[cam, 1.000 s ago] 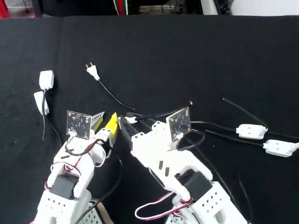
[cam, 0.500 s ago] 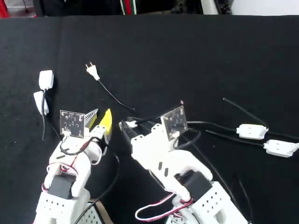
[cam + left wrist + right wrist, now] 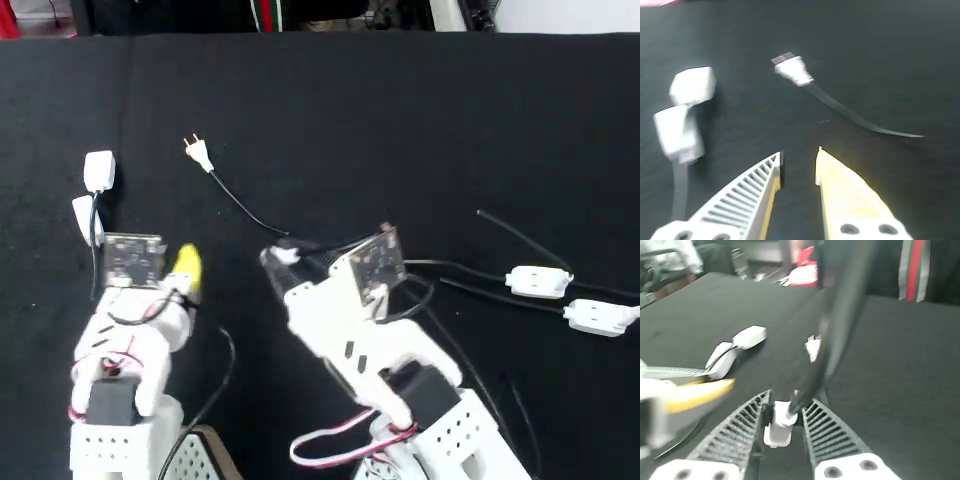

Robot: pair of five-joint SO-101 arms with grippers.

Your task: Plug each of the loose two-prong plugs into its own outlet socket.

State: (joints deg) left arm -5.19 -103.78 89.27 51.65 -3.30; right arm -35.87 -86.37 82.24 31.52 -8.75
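Black cloth surface point(image 3: 400, 120) all the way across, with some room clutter past the far edge. Our right claw point(image 3: 788, 399) is clamped on the held plug point(image 3: 778, 432), pinched by its white body, and its black cable point(image 3: 835, 315) runs up right across the wrist camera. Our left claw point(image 3: 800, 154) is carrying nothing, with just a narrow gap between the fingers, and it sits near the 2 left sockets point(image 3: 98, 170). The loose plug point(image 3: 200, 152) lies on the cloth near those sockets, prongs pointing away from the arms. It's well apart from the 2 right sockets point(image 3: 538, 281).

What we'd worry about:
- That cable could drag and twist the held plug in the grip, so the 2 prongs would meet the slots crooked.
- The sockets just lie loose on the cloth, so we reckon a push would slide one away unless the other claw braces it.

Looks-wise, both plugs are small and white on thin black leads. We can't see the held one's prongs.
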